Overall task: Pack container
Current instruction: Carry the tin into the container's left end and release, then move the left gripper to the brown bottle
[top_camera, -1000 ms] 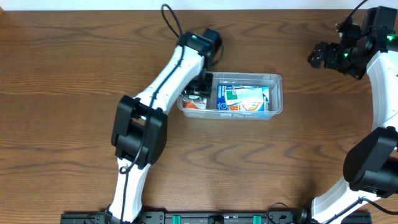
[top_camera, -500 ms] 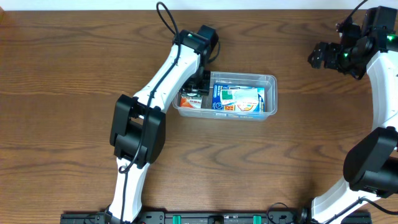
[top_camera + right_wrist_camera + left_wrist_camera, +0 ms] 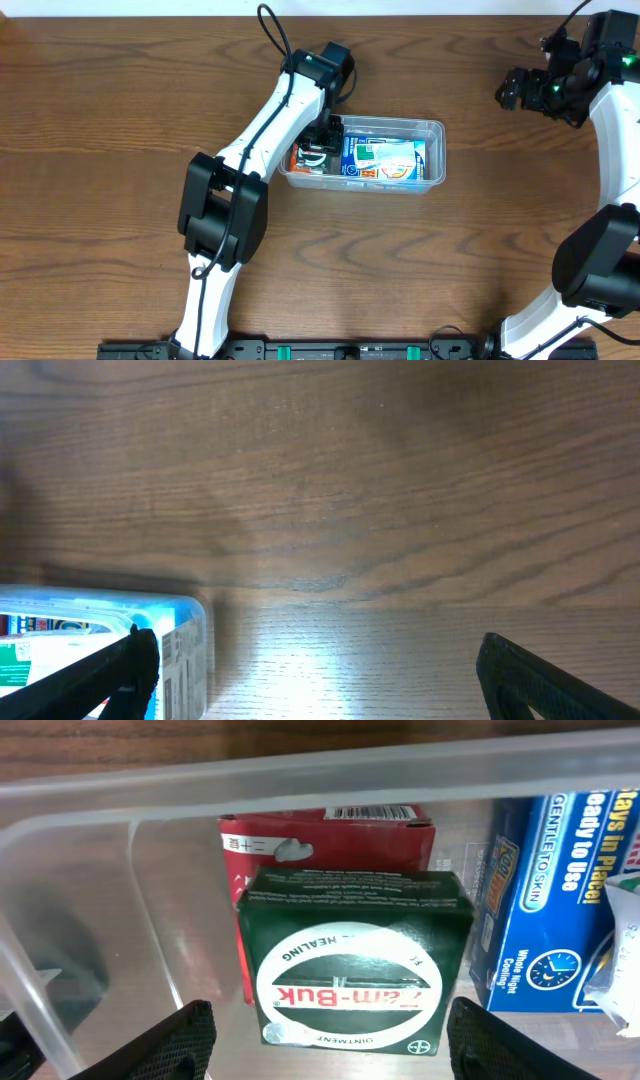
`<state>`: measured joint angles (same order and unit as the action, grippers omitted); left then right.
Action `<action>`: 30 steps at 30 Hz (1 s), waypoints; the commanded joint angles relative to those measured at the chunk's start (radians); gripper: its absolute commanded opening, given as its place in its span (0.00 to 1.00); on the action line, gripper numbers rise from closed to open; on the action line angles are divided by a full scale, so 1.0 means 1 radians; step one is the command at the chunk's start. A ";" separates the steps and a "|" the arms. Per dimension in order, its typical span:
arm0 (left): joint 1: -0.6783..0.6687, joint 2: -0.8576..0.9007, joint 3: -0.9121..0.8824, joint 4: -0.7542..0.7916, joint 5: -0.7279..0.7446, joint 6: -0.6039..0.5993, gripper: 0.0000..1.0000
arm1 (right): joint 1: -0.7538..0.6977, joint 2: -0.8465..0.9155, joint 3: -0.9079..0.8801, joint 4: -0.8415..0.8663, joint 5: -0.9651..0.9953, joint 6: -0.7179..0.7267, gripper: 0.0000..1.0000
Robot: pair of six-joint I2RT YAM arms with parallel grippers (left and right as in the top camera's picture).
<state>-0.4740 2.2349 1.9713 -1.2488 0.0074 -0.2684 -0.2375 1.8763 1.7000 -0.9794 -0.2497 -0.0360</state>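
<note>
The clear plastic container [image 3: 432, 128] sits mid-table; its rim also crosses the left wrist view [image 3: 300, 775] and one corner shows in the right wrist view [image 3: 192, 645]. Inside lie a green Zam-Buk box [image 3: 355, 955] on top of a red box [image 3: 325, 840], and a blue-and-white carton [image 3: 385, 160] to the right [image 3: 545, 910]. My left gripper [image 3: 320, 140] hovers over the container's left end, jaws open [image 3: 325, 1042] on either side of the green box, not touching it. My right gripper [image 3: 512, 90] is open and empty [image 3: 315, 670] at the far right, away from the container.
The brown wooden table [image 3: 120, 120] extends on all sides of the container. The left arm [image 3: 270, 120] reaches diagonally from the front edge across to the container.
The container has slid slightly left. My left gripper has stayed over the container's left end. The right arm has not moved.
</note>
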 commanded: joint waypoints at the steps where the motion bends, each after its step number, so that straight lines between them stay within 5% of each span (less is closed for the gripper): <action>1: 0.024 0.008 0.002 -0.004 -0.016 0.013 0.75 | -0.004 0.002 0.004 -0.001 -0.001 0.005 0.99; 19: 0.061 -0.139 0.044 -0.038 -0.021 0.032 0.75 | -0.004 0.002 0.004 -0.001 -0.001 0.006 0.99; 30: 0.177 -0.213 0.023 -0.208 -0.151 -0.025 0.74 | -0.004 0.002 0.004 -0.001 -0.001 0.005 0.99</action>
<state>-0.3454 2.0117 2.0018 -1.4509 -0.0963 -0.2768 -0.2375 1.8763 1.7000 -0.9794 -0.2497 -0.0360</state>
